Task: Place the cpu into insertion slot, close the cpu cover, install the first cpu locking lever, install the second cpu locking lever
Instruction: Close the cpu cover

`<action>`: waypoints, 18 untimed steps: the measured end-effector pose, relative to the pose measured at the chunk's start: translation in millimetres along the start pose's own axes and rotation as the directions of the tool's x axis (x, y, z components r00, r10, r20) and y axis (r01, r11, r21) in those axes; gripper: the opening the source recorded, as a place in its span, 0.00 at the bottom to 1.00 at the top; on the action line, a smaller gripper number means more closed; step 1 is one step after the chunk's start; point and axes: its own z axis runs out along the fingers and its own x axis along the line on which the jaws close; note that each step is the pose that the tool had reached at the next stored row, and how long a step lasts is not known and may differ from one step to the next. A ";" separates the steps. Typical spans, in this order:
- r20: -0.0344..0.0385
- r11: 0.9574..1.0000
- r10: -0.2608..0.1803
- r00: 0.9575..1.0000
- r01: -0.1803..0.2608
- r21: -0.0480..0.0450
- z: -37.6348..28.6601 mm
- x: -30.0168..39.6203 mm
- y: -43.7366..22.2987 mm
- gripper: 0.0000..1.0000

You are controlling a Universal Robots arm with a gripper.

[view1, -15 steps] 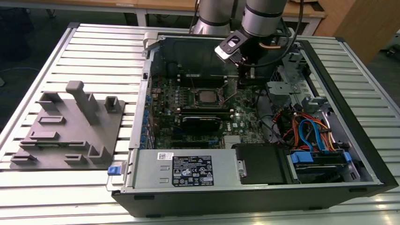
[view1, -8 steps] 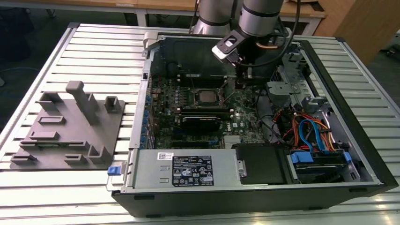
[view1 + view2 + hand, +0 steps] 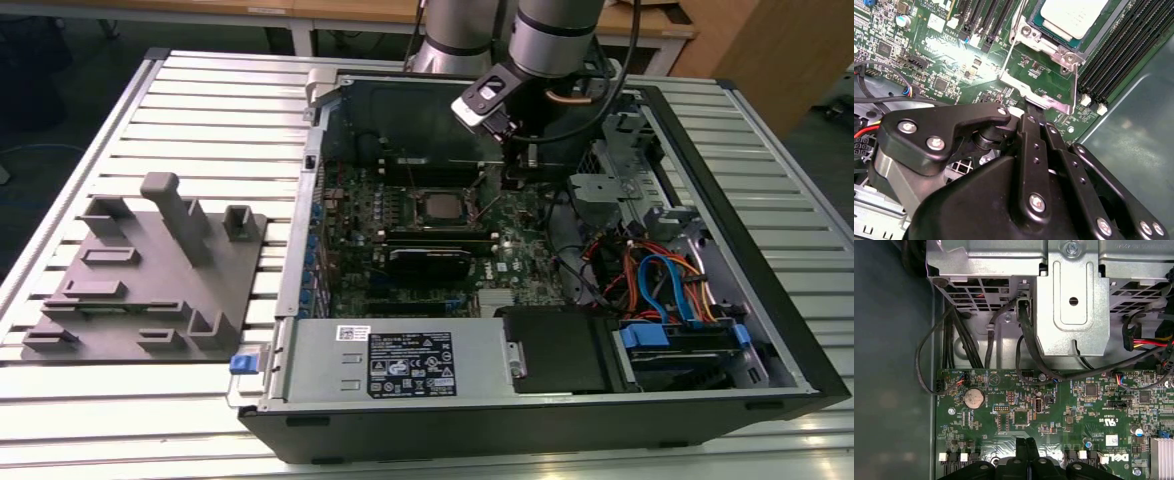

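— So where is the cpu (image 3: 1070, 15)?
— Seated in the insertion slot (image 3: 1040, 41), silvery top up, beside the long black memory slots (image 3: 1119, 60) on the green motherboard (image 3: 1054, 410).
— And the cpu cover (image 3: 1016, 84)?
— Open, with its window frame tilted up off the socket.
— The gripper (image 3: 1030, 111)?
— Jaws pressed together, tips right at the cover's free edge. They are not nipping it. In the exterior view the arm reaches into the open computer case (image 3: 534, 425).
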 end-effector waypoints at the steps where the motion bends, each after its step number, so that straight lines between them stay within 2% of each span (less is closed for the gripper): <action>1: 0.000 1.000 0.000 1.000 0.000 0.000 0.0 0.0 0.0 0.10; 7: 0.000 1.000 0.000 1.000 0.000 0.001 0.0 0.0 0.0 0.10; 8: 0.000 1.000 0.000 1.000 0.000 0.009 0.0 0.0 -0.1 0.10; 10: 0.000 0.999 -0.001 1.000 0.001 0.038 0.1 0.0 0.0 0.10; 18: 0.000 0.999 -0.001 1.000 0.001 0.042 0.0 0.0 -0.1 0.10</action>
